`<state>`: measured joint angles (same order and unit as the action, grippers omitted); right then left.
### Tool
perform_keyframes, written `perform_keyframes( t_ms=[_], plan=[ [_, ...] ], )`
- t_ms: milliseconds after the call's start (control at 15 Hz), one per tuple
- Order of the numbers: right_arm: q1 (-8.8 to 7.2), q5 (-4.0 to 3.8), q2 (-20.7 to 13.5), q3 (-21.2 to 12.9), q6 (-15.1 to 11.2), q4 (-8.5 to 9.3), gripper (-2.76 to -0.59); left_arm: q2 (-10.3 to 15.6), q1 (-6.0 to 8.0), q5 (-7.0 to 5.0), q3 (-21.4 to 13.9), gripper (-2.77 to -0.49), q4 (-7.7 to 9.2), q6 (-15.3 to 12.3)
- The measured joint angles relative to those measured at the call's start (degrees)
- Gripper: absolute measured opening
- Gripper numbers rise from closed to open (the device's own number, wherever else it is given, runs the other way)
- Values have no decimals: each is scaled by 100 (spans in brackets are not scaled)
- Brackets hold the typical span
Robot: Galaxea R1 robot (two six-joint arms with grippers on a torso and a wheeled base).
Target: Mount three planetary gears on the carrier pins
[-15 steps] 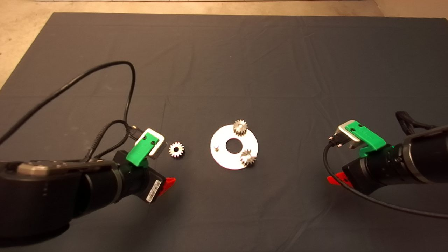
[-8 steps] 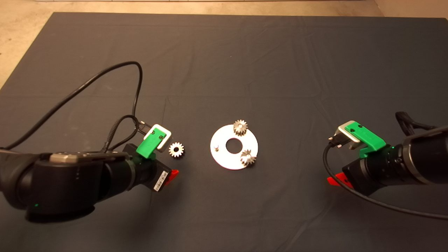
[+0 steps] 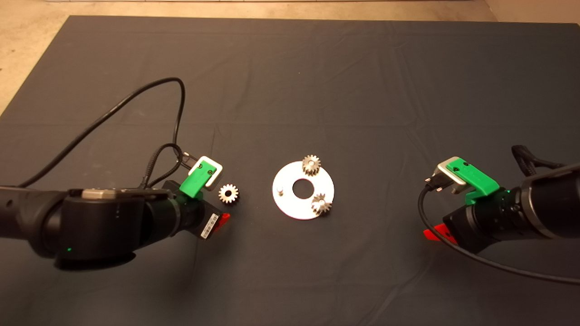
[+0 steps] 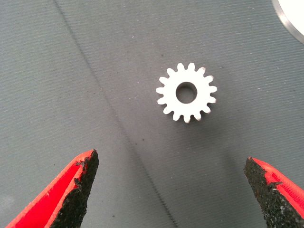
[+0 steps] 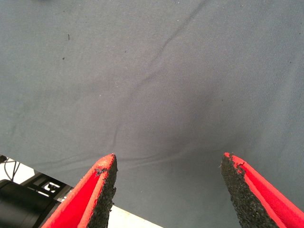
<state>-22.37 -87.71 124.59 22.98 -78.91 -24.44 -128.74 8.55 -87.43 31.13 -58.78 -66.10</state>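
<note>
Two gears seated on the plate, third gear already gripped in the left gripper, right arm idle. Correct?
Not quite. The third gear is not gripped: it lies flat on the mat, clear of the open left gripper, as the left wrist view shows. The rest holds: two gears sit on the plate, one pin is bare, and the right gripper is idle.

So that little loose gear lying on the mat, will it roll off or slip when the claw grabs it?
The gear lies flat on the mat, so it probably won't roll. It looks like solid metal, so likely stiff and heavy for its size. Its pointed teeth may let it twist or slip between the left gripper's rough black pads, which stand open beside it.
</note>
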Motion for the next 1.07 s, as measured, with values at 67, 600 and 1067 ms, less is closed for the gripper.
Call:
perform_keyframes(
  t_ms=[67,600,1067],
  plan=[
    [0,0,-2,0,0,0,-175,0,-1,0,33,-107,-9,2],
    [0,1,-11,0,0,0,-175,-161,-45,-2,311,-107,-225,2],
    [0,-2,-44,0,22,0,-175,-350,-48,0,520,-107,-315,-29]
  ],
)
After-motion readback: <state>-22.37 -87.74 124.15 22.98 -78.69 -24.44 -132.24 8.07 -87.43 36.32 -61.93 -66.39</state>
